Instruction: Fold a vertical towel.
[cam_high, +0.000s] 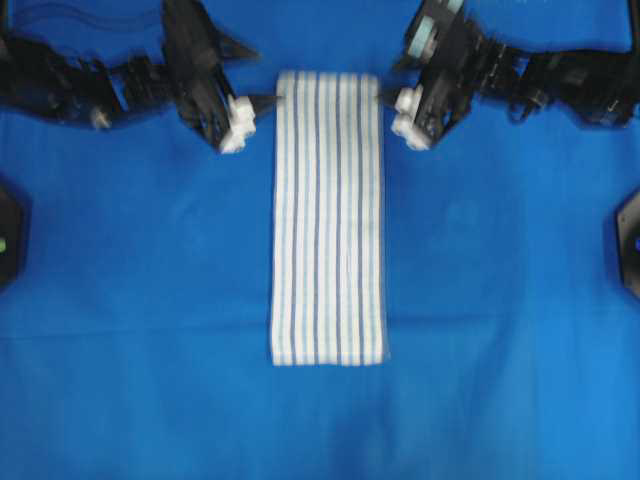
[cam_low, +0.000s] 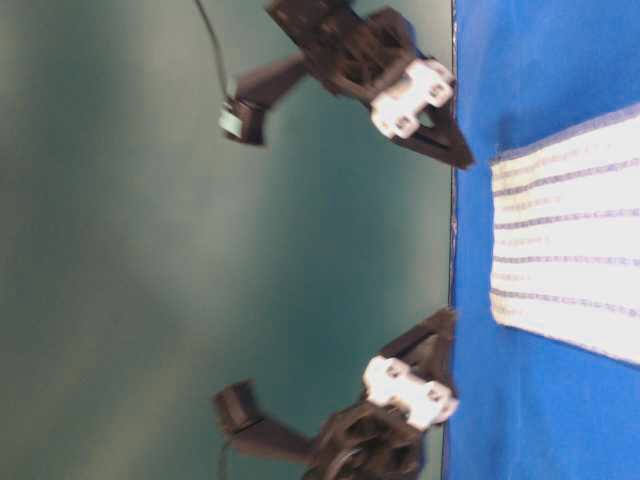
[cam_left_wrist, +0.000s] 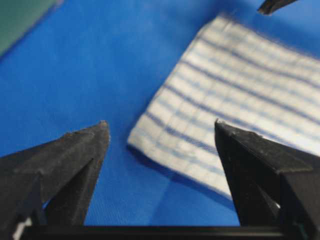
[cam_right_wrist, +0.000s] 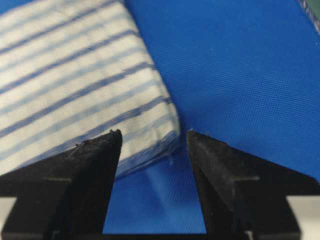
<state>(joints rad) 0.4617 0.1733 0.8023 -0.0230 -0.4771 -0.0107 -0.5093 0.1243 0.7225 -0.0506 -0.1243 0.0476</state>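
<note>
The towel is a white cloth with thin blue and grey stripes, lying flat as a long strip from far to near on the blue sheet. My left gripper is open at the towel's far left corner, just beside it. In the left wrist view the towel has its corner between the open fingers of the gripper. My right gripper is open at the far right corner. In the right wrist view the towel's corner sits between that gripper's open fingers. Neither gripper holds the cloth.
The blue sheet covers the whole table. Black fixtures sit at the left edge and the right edge. In the table-level view the towel ends near the sheet's far edge, with a green backdrop beyond it.
</note>
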